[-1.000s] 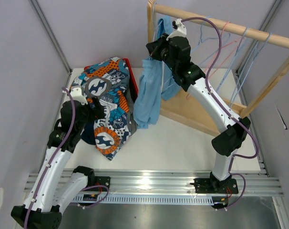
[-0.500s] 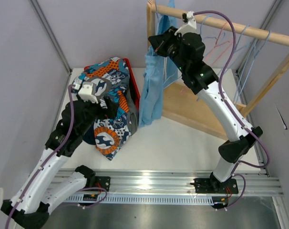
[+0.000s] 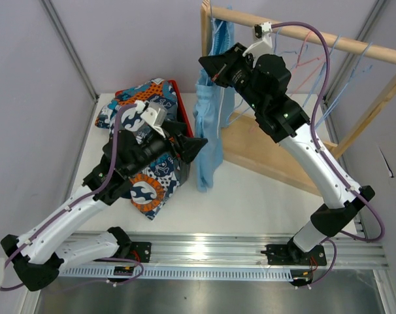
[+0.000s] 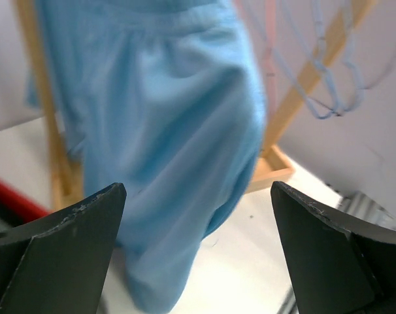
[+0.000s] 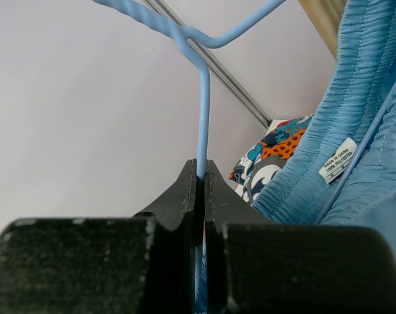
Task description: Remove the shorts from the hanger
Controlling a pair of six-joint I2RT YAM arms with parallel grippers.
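Right fingers (image 5: 178, 203) clamp blue hanger (image 5: 204, 111); left fingers (image 4: 67, 222) spread wide, short of light blue shorts (image 4: 178, 124). Risk: thin wire twists out of clamp once fabric is pulled; waistband snags.

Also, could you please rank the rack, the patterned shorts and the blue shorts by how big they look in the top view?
1. Rack, clearly the largest.
2. Patterned shorts, a broad heap, though partly covered.
3. Blue shorts, a narrow hanging strip; they hang nearer the camera, so true size is unsure.
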